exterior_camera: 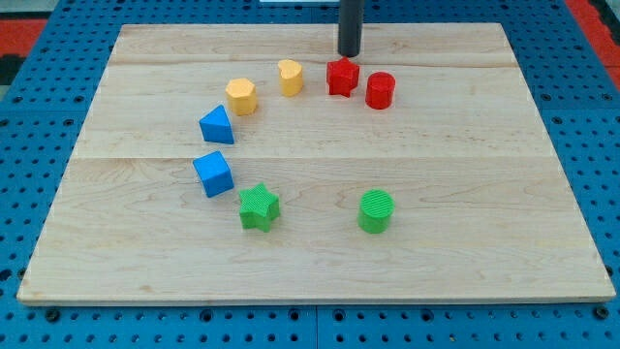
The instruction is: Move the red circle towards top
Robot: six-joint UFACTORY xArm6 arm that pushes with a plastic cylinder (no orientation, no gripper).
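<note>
The red circle (380, 90) is a short red cylinder on the wooden board (465, 184), toward the view's top, right of centre. A red star (342, 77) sits just to its left, close but apart. My tip (349, 53) stands near the top edge, just above the red star and up-left of the red circle, touching neither that I can tell.
A yellow block (290, 77) and a yellow hexagon-like block (241, 96) lie left of the red star. Two blue blocks (216, 125) (213, 174) sit at the left. A green star (259, 206) and a green circle (376, 211) lie toward the bottom.
</note>
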